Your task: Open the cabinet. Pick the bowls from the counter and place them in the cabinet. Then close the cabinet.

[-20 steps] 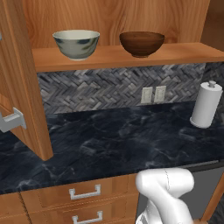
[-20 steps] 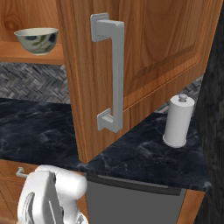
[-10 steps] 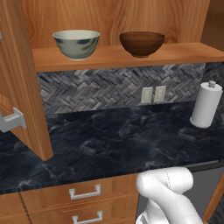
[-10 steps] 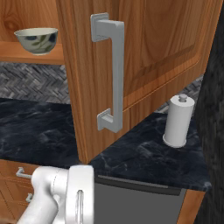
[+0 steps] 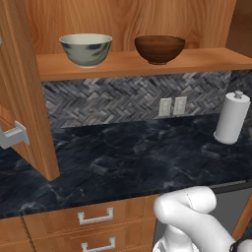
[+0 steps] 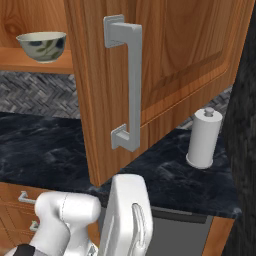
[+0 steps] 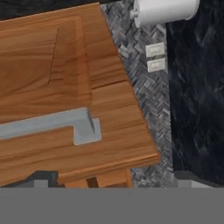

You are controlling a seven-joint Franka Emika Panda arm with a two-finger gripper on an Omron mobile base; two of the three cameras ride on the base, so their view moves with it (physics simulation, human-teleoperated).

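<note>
Both bowls, the cream-green ceramic bowl (image 5: pixel 85 48) and the dark wooden bowl (image 5: pixel 159 48), stand apart on the cabinet shelf (image 5: pixel 138 64), above the black marble counter (image 5: pixel 123 157). Both doors hang open; the right door (image 6: pixel 170 75) is rigid and hinged, probably best moved by its stiff vertical bar handle (image 6: pixel 127 87). The gripper's (image 7: pixel 112 183) jaws are spread wide, holding nothing, near that handle's lower end.

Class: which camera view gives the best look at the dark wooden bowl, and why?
The left base view: the wooden bowl sits whole on the cabinet shelf, right of the cream bowl. In the right base view and the hand view an open door stands across that side.
</note>
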